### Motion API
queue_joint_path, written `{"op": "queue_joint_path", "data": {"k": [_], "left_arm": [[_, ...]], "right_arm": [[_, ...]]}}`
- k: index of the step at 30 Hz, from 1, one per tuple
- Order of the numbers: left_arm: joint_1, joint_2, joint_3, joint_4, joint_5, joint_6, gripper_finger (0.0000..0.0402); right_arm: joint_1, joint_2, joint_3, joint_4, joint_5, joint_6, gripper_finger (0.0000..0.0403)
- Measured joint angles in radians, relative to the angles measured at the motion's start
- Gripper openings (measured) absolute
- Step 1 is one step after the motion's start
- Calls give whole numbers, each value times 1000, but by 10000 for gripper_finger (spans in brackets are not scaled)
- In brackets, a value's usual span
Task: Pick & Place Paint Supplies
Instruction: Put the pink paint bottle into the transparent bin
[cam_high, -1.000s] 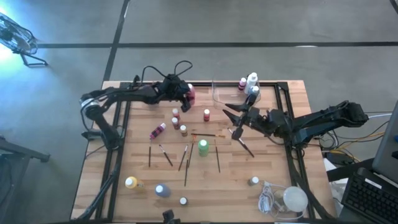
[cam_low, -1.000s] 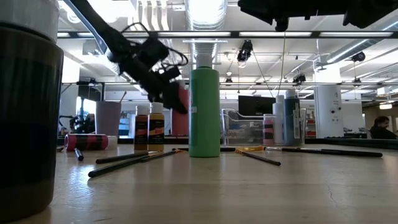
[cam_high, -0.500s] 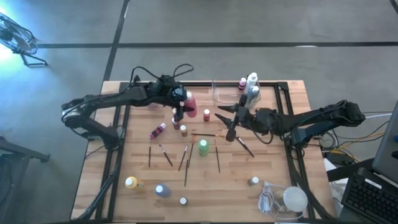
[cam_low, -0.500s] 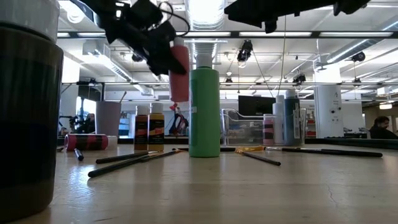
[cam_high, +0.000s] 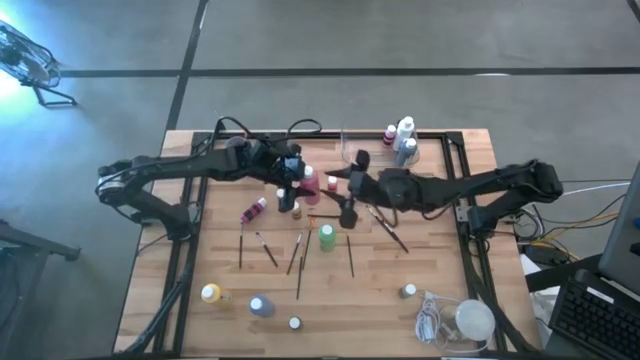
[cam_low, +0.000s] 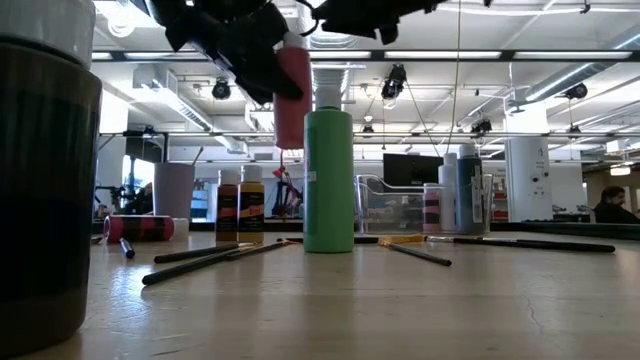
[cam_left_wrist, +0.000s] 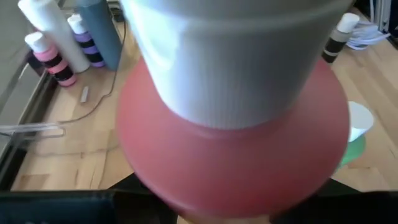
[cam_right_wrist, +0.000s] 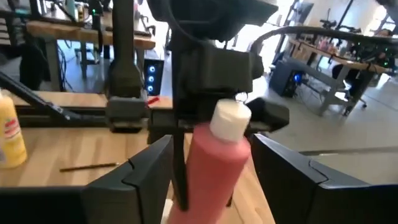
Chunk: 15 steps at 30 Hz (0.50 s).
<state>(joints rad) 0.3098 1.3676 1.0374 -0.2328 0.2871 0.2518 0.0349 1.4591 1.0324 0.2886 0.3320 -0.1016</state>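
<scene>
One pink bottle (cam_right_wrist: 214, 163) was held aloft by left gripper (cam_high: 292, 172); right gripper (cam_right_wrist: 211, 168), fingers spread either side, best closed squarely before release.

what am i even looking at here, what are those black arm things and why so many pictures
These are two robot arms at a wooden table, filmed by four cameras at once: one overhead, one at table height, one on each wrist. The left gripper holds a pink paint bottle in the air. The right gripper reaches toward it with open fingers, one on each side of the bottle. On the table lie small paint bottles, including a green bottle, and thin paintbrushes.
</scene>
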Motion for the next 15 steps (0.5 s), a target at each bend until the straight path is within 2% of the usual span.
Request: {"op": "queue_joint_path", "data": {"k": [5,9,15], "left_arm": [[-9,-1,13,-46,-7,39,177],[-23,-1,13,-51,-3,111,177],[-41,-1,19,-51,-2,139,177]], "right_arm": [[-27,43,75,-29,-6,51,228],[-52,66,99,-35,-120,99,238],[-72,96,109,-49,-129,110,247]]}}
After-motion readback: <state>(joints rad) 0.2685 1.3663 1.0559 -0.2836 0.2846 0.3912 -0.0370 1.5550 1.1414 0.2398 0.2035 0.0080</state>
